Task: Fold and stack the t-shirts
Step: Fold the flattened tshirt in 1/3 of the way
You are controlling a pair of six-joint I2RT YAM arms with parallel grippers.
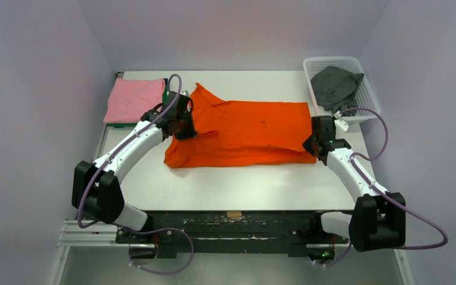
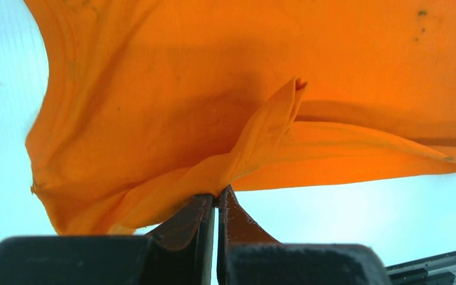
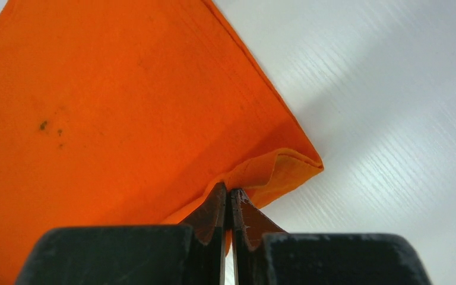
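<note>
The bright orange t-shirt [image 1: 243, 133] lies spread across the middle of the table, partly folded. My left gripper [image 1: 184, 127] is shut on a fold of the orange cloth [image 2: 154, 107] at its left end, with the jaws pinched together [image 2: 217, 193]. My right gripper [image 1: 310, 145] is shut on the orange shirt's [image 3: 124, 113] near right corner, with the jaws pinched on the hem [image 3: 230, 193]. A folded pink t-shirt [image 1: 133, 100] lies at the back left on top of a green one [image 1: 122, 124], of which only an edge shows. A dark grey t-shirt [image 1: 334, 86] lies crumpled in the basket.
A white mesh basket [image 1: 368, 101] stands at the back right corner, close to my right arm. The pink and green stack is just left of my left gripper. White walls close in the table at the back and sides.
</note>
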